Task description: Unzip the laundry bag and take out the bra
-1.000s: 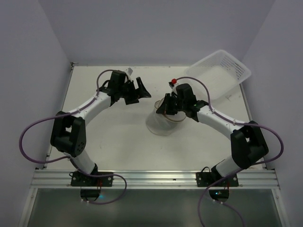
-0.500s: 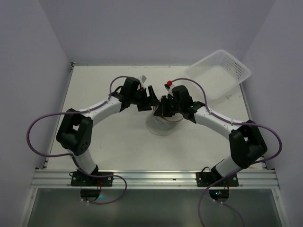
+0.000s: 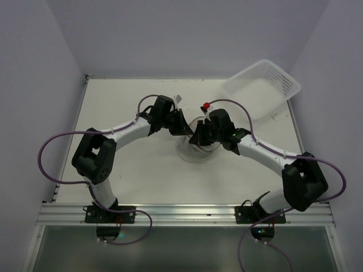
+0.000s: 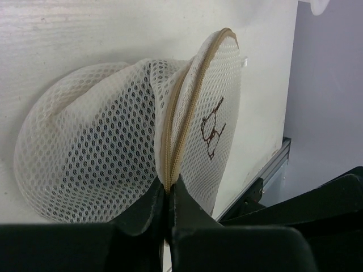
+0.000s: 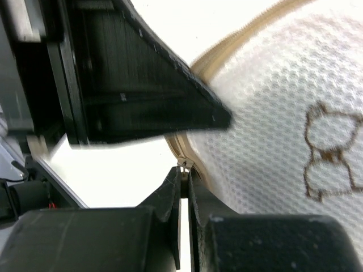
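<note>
Two tools meet at the laundry bag (image 3: 194, 151), which sits near the middle of the surface (image 3: 136, 170), a little toward the far side. The left tool (image 3: 185, 126) comes to the bag from the left and the right tool (image 3: 199, 136) from the right, and the two are just beside each other over the left part of its rim.

In the left wrist view the left tool (image 4: 169, 195) is nearly closed, with the tan zipper rim (image 4: 190, 107) of the laundry bag (image 4: 96, 141) pinched between its tips. The bag is tilted, so that the flat face with the small bra drawing (image 4: 212, 129) turns to the right and the rim runs upward from the tips in a curve. The bra (image 4: 93, 173) shows only as a dark mass behind the mesh holes of the lower half; its shape cannot be told.

In the right wrist view the right tool (image 5: 184, 182) is also almost closed, with only a thin slit between the fingers. The small metal zipper pull (image 5: 184, 165) sits at its tips, and it seems held there. I cannot tell how far the zipper is open.

A white plastic basket (image 3: 262, 86) stands tilted at the far right corner, well apart from the bag.
</note>
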